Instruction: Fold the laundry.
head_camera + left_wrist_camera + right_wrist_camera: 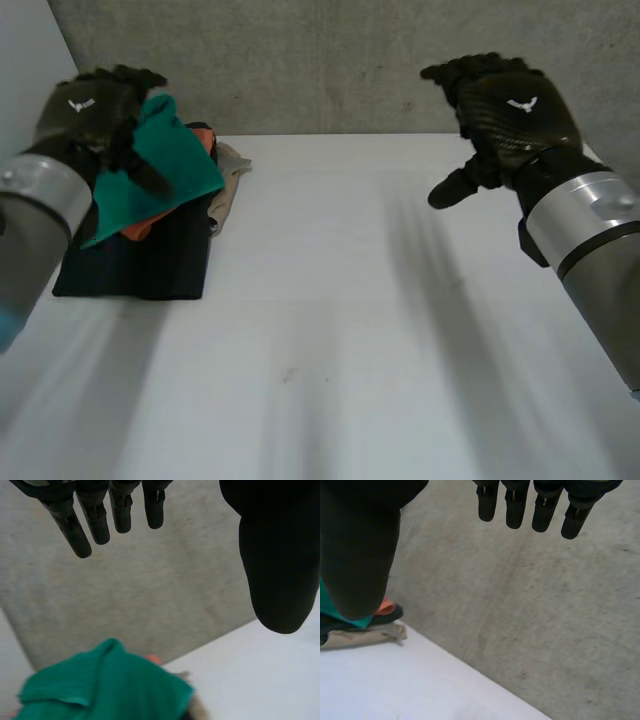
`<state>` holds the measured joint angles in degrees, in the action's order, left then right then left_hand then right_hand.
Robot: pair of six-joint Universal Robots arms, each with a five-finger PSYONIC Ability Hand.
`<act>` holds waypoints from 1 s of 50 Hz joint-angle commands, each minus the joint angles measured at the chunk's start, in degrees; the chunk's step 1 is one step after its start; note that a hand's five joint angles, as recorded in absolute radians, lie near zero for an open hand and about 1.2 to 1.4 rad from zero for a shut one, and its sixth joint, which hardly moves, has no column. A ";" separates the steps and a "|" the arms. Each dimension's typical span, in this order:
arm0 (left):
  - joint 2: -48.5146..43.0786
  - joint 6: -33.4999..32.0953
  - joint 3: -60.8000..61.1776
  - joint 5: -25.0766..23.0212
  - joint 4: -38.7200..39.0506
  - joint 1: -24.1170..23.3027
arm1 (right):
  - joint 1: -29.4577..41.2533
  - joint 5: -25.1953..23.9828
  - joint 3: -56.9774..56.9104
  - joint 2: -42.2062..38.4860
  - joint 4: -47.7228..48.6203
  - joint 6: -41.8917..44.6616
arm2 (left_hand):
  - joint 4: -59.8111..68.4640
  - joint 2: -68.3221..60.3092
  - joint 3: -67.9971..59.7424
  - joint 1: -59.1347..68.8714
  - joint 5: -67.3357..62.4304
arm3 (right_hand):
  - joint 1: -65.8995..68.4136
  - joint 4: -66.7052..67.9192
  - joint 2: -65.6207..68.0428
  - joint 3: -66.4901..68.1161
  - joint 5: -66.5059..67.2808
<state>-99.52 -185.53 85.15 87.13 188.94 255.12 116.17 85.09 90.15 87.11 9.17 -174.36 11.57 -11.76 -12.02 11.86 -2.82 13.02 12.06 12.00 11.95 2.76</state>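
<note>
In the head view, the left hand hangs over the far left corner of the white table, above a small pile of laundry. A green cloth lies on top of the pile, with an orange cloth peeking out beneath it. Both rest on a dark folded garment, and a beige cloth sticks out on the side toward the table's middle. The thumb of the left hand crosses in front of the green cloth, and from this angle it may be brushing it. The right hand is raised on the other side, well apart from the pile, its fingers loosely bent and thumb held out, grasping nothing. A grey concrete wall stands behind the table. In the left wrist view, the left hand's fingers point straight out and the thumb stands wide apart from them. The hand is released, and the green cloth lies under it rather than in its grip, with a sliver of the orange cloth just behind. In the right wrist view, the right hand's fingers are likewise straight and the thumb is spread away, nothing between them. Past the thumb the beige cloth lies on the table at the foot of the wall, with the orange cloth and a corner of the green cloth above it
</note>
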 commanded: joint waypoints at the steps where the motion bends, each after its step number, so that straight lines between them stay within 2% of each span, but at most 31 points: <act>1: -18.06 -7.90 -15.87 2.08 4.94 5.74 | -0.42 -3.79 -1.29 -2.91 -2.31 2.19 | -1.57 1.76 2.02 -1.86 2.82 | -3.02 -2.06 -2.00 -1.95 -2.76; 6: -32.71 -14.58 -28.95 2.17 7.48 8.72 | -1.03 -4.40 -1.64 -4.40 -2.40 1.13 | -1.57 1.76 2.02 -1.86 2.82 | -3.02 -2.06 -2.00 -1.95 -2.76; 13: -47.24 -17.41 -40.75 0.06 12.58 11.01 | -1.74 -4.40 -1.73 -5.90 -2.31 0.78 | 0.47 -0.28 -0.02 0.18 0.78 | -3.02 -2.06 -2.00 -1.95 -2.76; 17: -52.88 -16.71 -45.59 -1.34 14.78 11.81 | -2.26 -4.49 -1.82 -6.60 -2.22 0.87 | 24.80 -24.61 -24.35 24.51 -23.55 | -3.02 -2.06 -2.00 -1.95 -2.76; 18: -54.02 -16.44 -46.90 -1.17 15.14 11.89 | -2.35 -4.49 -1.90 -6.78 -2.22 0.95 | 49.70 -49.50 -49.25 49.41 -48.45 | -3.02 -2.06 -2.00 -1.95 -2.76; 19: -54.11 -16.27 -47.35 -1.00 15.31 11.81 | -2.35 -4.40 -1.90 -7.04 -2.22 0.95 | 63.93 -63.74 -63.48 63.64 -62.69 | -3.02 -2.06 -2.00 -1.95 -2.76; 20: -53.94 -16.00 -47.44 -0.65 15.49 11.89 | -2.53 -4.40 -1.99 -7.22 -2.31 1.13 | 68.39 -68.19 -67.94 68.10 -67.14 | -3.02 -2.06 -2.00 -1.95 -2.76; 25: -47.10 -14.60 -44.99 2.17 17.86 10.58 | -2.88 -4.40 -2.17 -7.48 -2.22 1.48 | 68.43 -68.24 -67.98 68.14 -67.18 | -3.02 -2.06 -2.00 -1.95 -2.76; 27: -41.22 -12.67 -41.83 2.43 19.00 9.53 | -2.88 -4.49 -2.34 -7.48 -2.22 1.48 | 68.43 -68.24 -67.98 68.14 -67.18 | -3.02 -2.06 -2.00 -1.95 -2.76; 34: -22.78 -3.98 -34.27 -2.65 20.59 3.39 | -2.88 -4.40 -2.43 -7.22 -2.22 1.48 | 68.43 -68.24 -67.98 68.14 -67.18 | -3.02 -2.06 -2.00 -1.95 -2.76; 38: -15.12 0.77 -32.85 -3.28 19.19 -0.83 | -3.14 -4.14 -2.61 -6.78 -2.31 1.48 | 68.43 -68.24 -67.98 68.14 -67.18 | -3.02 -2.06 -2.00 -1.95 -2.76; 43: -9.82 4.56 -33.03 -2.84 16.37 -5.15 | -4.19 -4.23 -2.61 -6.34 -2.22 1.31 | 68.43 -68.24 -67.98 68.14 -67.18 | -3.02 -2.06 -2.00 -1.95 -2.76; 50: -8.24 5.27 -31.36 -0.65 11.90 -8.84 | -6.13 -4.31 -3.22 -6.69 -2.22 1.13 | 68.43 -68.24 -67.98 68.14 -67.18 | -3.02 -2.06 -2.00 -1.95 -2.76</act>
<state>-108.62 -180.74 52.48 84.46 204.96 249.28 111.67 80.89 87.44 80.75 6.92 -173.01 68.72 -68.33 -68.14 64.49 -56.15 13.02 12.06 12.00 11.95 2.76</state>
